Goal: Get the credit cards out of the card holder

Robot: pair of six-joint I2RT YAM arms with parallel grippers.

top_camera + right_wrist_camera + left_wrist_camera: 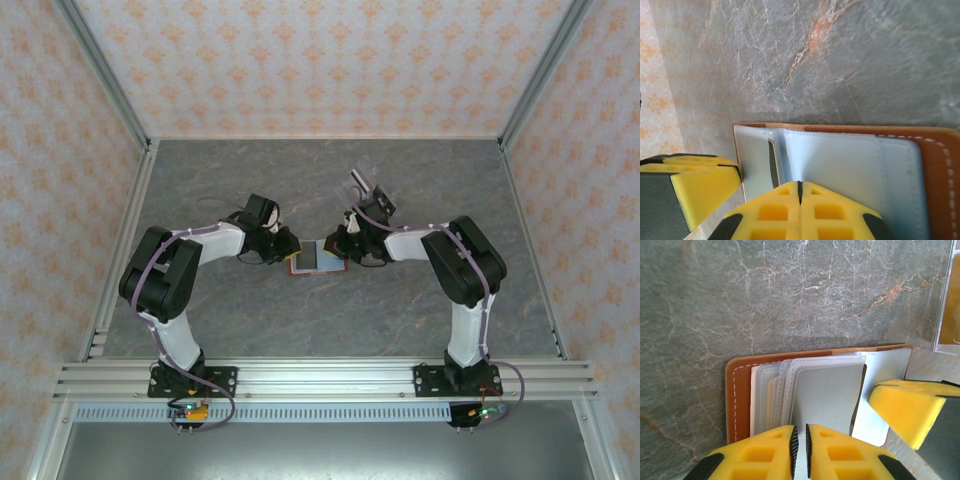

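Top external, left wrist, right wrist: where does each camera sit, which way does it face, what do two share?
Top external: above, behind the bases, facing down at table; both arms show.
Left wrist: on left arm, facing down at holder; left gripper at bottom.
Right wrist: on right arm, facing down at holder; right gripper at bottom.
Shared: both wrist views see the holder.

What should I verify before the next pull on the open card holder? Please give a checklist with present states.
1. The card holder lies open on the table: ok.
2. The right tool is shut at the holder's edge: ok.
3. The left tool really grips the grey flap: no.
4. Tools not touching each other: ok.
5. Clear sleeve apart from the card holder: ok.
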